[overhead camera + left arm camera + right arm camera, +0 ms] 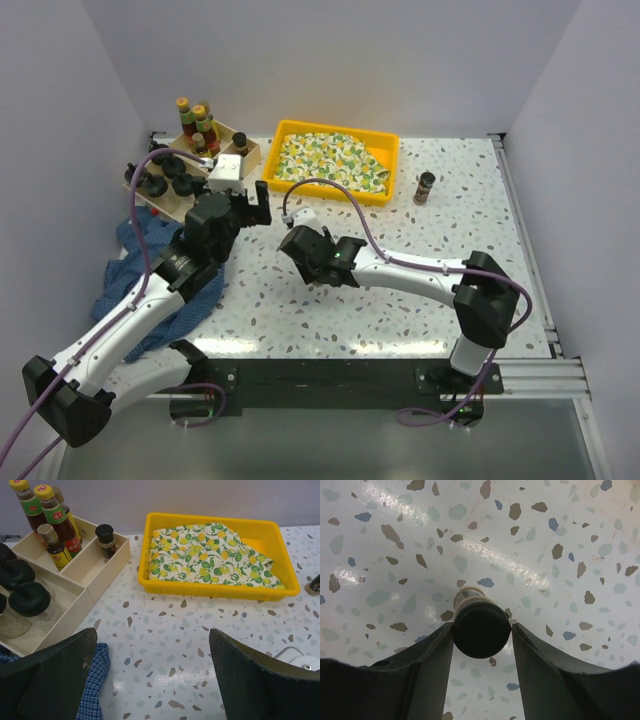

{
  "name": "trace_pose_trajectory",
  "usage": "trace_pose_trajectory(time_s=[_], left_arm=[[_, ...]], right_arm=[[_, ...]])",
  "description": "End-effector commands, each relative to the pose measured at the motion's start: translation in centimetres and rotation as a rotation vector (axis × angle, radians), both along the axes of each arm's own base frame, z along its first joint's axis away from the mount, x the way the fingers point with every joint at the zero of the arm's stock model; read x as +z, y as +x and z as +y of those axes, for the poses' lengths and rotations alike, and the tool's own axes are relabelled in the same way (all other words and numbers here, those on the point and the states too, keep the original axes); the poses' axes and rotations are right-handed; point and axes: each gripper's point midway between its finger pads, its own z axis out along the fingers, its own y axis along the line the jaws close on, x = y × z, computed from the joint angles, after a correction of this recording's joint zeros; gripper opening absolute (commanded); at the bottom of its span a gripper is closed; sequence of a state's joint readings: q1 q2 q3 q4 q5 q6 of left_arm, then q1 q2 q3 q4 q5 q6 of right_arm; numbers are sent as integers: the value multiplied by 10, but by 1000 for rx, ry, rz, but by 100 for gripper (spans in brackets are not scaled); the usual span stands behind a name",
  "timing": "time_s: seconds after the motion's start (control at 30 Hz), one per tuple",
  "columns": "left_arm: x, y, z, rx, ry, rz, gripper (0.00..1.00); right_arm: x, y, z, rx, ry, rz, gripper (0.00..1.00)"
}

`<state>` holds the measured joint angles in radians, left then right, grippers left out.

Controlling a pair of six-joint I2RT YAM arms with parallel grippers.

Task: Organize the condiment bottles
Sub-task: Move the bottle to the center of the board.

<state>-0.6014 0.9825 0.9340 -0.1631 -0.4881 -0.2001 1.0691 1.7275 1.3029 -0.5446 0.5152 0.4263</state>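
My right gripper [482,626] is around the black cap of a small spice jar [481,632], which points down at the table; in the top view the gripper [300,245] hides the jar. My left gripper [152,647] is open and empty over the table, near the pale wooden box [102,572]. The box holds slim yellow-capped sauce bottles [56,517], a small brown bottle [55,547], a dark-capped spice jar [106,541] and clear squat bottles with black knobbed caps [29,599]. Another spice jar [425,187] stands alone at the right, and also shows in the left wrist view [315,584].
A yellow tray [285,130] with lemon-patterned cloth sits at the back centre. A blue checked cloth [150,285] lies crumpled at the left under my left arm, and also shows in the left wrist view [95,680]. The wooden box [178,205] stands at the back left corner.
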Motion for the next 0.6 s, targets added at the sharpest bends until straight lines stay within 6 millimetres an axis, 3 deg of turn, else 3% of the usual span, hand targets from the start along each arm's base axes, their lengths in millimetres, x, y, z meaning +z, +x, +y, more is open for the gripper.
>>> trace_pose_trajectory(time_s=[0.0,0.13,0.4,0.57], left_arm=[[13,5,2,22,-50,-57,99],[13,5,-5,-15,-53,-56,99],[9,6,-7,-24,-53,-62,99],[14,1,-17,-104,-49,-87,97]], right_arm=[[18,3,10,12,58,-33,66],[37,-1,12,17,129,-39,78],[84,-15,11,50,295,-62,73],[81,-12,0,41,260,-85,40]])
